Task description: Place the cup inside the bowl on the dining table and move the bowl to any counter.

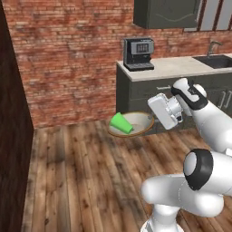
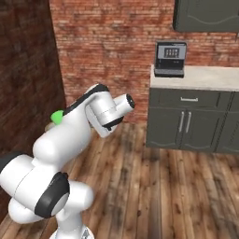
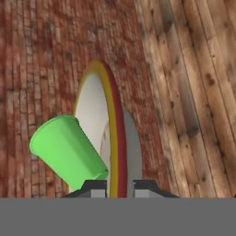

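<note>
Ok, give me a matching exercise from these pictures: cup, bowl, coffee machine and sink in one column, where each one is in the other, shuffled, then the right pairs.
Things:
1. cup
2. bowl
3. coffee machine
4. sink

Places:
A. standing on the counter at its left end
B. gripped by its rim in the gripper, above the wooden floor
C. lying tipped inside the bowl
D. set into the counter at its right end

Pairs: 1-C, 2-B, 3-A, 4-D

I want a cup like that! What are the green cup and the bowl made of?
The cup looks like plastic: one bright, flat green all over, with no shine or pattern. The bowl looks more like glazed pottery, maybe, with a smooth pale inside and a tan-brown rim, edged yellow and red in the hand view. It's hard to be sure from looks alone.
</note>
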### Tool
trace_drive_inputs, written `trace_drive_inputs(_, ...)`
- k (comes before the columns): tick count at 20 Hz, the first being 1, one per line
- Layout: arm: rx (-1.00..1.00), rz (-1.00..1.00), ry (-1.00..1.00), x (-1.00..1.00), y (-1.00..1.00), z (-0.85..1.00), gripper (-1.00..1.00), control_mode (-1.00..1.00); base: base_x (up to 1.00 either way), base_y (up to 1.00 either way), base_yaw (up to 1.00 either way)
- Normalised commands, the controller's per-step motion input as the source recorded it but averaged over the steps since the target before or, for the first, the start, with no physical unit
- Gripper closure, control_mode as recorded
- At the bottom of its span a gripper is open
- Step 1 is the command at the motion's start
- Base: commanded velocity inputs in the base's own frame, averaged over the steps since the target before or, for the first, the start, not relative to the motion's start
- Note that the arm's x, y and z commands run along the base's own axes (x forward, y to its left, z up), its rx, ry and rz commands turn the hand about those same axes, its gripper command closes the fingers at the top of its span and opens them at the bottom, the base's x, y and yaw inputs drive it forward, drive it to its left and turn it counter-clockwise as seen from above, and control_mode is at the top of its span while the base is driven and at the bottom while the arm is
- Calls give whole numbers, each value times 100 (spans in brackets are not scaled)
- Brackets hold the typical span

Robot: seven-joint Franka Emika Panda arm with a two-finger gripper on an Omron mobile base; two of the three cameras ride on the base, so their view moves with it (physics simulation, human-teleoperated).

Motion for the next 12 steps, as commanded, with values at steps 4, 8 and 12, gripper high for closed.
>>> trace_drive_inputs(4, 0, 0, 0, 0, 0, 0, 100, 100, 92, 27, -3)
trace_drive_inputs(8, 0, 0, 0, 0, 0, 0, 100, 100, 92, 15, -2)
trace_drive_inputs(12, 0, 0, 0, 0, 0, 0, 100, 100, 75, -5, 0)
